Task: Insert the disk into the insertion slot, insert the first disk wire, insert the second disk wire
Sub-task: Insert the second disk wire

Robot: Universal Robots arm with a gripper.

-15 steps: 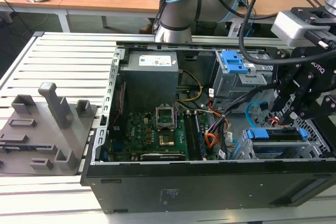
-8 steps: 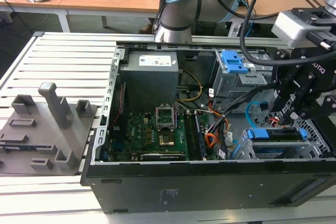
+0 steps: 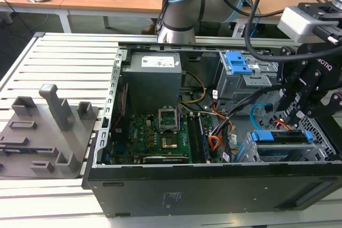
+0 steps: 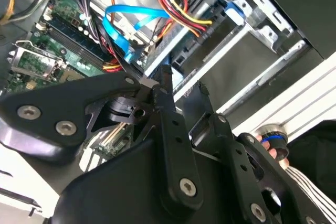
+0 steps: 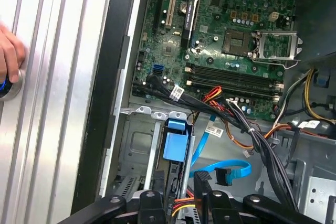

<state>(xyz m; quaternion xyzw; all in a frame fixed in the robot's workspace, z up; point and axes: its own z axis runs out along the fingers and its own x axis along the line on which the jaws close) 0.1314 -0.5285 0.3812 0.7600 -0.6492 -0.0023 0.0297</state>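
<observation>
The silver hard drive in its bright blue plastic frame (image 5: 175,146) looks already seated in the low grey perforated metal cage (image 5: 134,148), just ahead of the jaws. The jaws stand partly open with nothing gripped. Closest in front of them is the red, yellow and black wire bundle (image 4: 178,4). The thin light blue cable (image 4: 128,14) loops just beyond it. I judge the first-wire step is in hand, and it calls for a square, firm pinch near the bundle's end.
</observation>
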